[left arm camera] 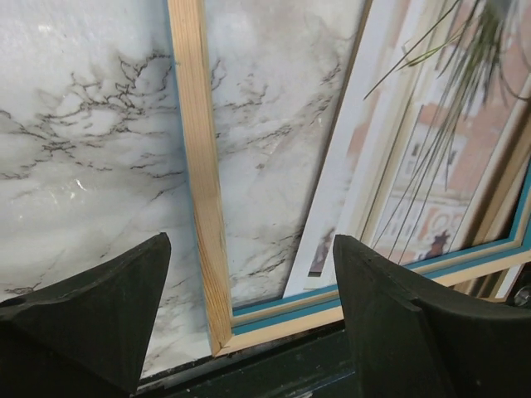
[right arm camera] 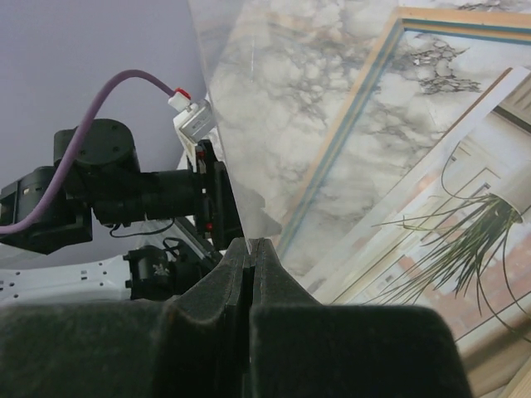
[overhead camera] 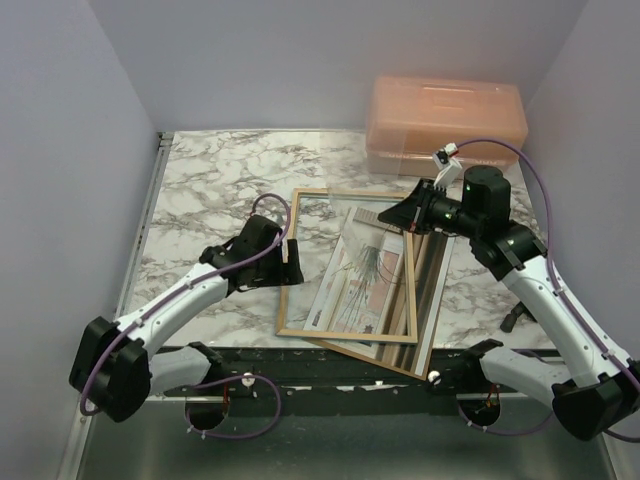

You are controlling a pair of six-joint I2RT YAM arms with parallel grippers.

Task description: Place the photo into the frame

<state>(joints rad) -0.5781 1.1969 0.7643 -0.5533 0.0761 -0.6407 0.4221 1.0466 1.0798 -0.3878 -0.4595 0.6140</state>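
Note:
The frame lies wood-coloured side up in the middle of the marble table, its blue edge showing in the left wrist view. The photo of a spiky plant lies askew across the frame's opening. My left gripper is open, its fingers either side of the frame's left bar without touching it. My right gripper, at the frame's far right corner, is shut on the corner of a clear pane, which slants up over the frame.
A brown backing board lies partly under the frame's right side and sticks out toward the table's near edge. A peach plastic box stands at the back right, close behind the right arm. Grey walls close in on three sides.

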